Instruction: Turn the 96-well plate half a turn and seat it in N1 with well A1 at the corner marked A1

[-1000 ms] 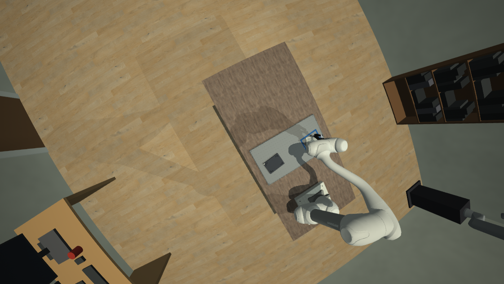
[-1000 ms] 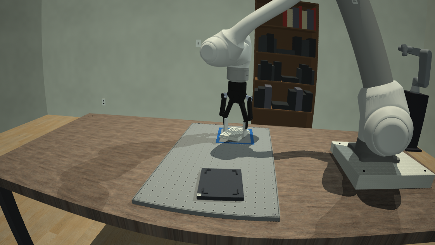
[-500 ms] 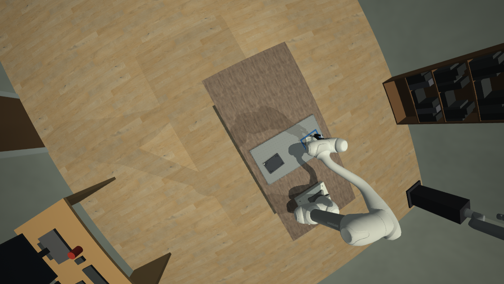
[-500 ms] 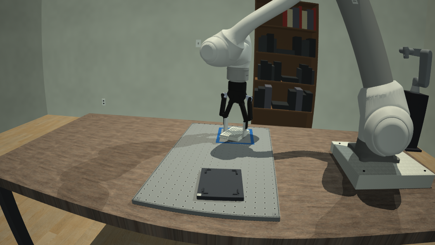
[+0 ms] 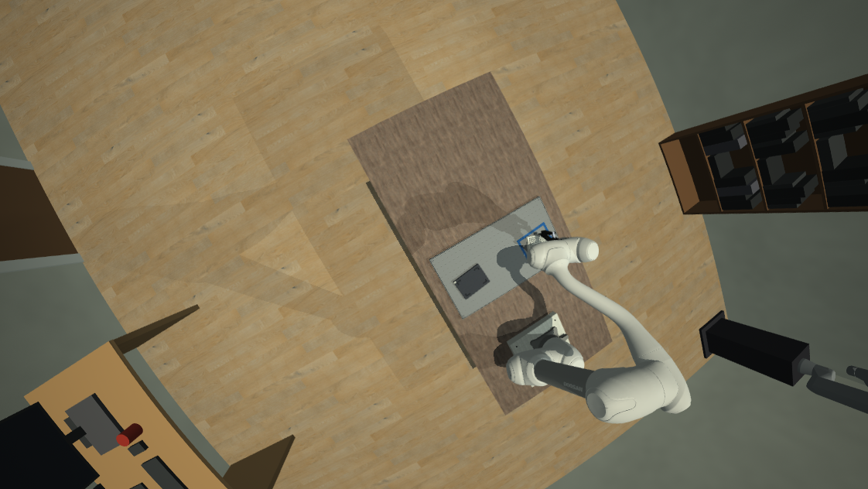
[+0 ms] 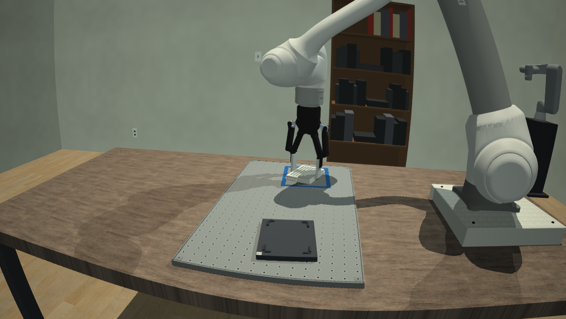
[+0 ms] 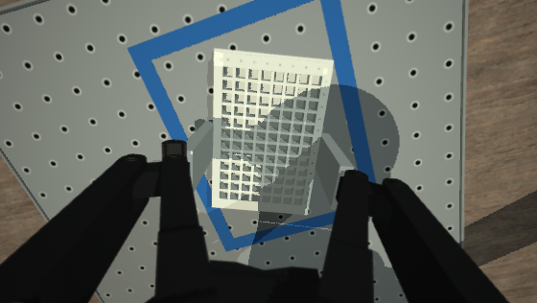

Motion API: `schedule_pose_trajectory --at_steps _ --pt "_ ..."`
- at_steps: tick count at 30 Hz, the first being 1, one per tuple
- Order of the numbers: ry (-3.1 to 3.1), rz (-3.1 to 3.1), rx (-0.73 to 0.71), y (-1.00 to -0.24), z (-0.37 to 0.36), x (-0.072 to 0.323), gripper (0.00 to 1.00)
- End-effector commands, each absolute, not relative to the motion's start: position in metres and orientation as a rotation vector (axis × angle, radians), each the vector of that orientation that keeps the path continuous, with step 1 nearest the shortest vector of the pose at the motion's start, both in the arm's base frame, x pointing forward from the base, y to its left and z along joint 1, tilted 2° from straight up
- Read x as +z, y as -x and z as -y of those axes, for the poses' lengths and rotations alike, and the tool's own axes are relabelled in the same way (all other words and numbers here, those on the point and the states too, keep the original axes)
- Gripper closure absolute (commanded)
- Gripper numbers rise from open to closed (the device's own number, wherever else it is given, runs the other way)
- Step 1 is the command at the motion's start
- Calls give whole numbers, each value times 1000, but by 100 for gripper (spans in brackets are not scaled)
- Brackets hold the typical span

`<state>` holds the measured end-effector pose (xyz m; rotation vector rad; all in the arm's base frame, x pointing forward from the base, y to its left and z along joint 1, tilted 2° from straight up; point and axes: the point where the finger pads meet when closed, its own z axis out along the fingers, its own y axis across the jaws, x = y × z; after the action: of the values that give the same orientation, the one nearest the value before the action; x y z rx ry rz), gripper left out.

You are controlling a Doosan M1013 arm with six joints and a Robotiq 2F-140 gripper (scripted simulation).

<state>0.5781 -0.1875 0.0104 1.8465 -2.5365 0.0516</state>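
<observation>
Wooden tabletop [image 6: 118, 206] carrying a grey perforated deck plate [image 6: 221, 237], with a white arm on a pale base plate [image 6: 550, 231] at the right. Dark square nest [image 6: 287, 241] near the deck's front edge, four small locators at its corners, nothing seated in it; well apart at the deck's far end, a blue taped outline [image 6: 285, 182] enclosing a white well plate [image 6: 302, 174] set askew to the tape. Black tool [image 6: 304, 163] pointing straight down, closed on the well plate's two opposite sides; brown bookshelf [image 6: 411, 79] against the green back wall.
</observation>
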Motion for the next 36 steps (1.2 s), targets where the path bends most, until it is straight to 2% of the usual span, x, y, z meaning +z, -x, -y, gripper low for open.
schedule_pose_trajectory --at_steps 1,36 --pt "-1837 2536 49 -575 189 6 100" --pt "-1837 2536 49 -575 189 14 100"
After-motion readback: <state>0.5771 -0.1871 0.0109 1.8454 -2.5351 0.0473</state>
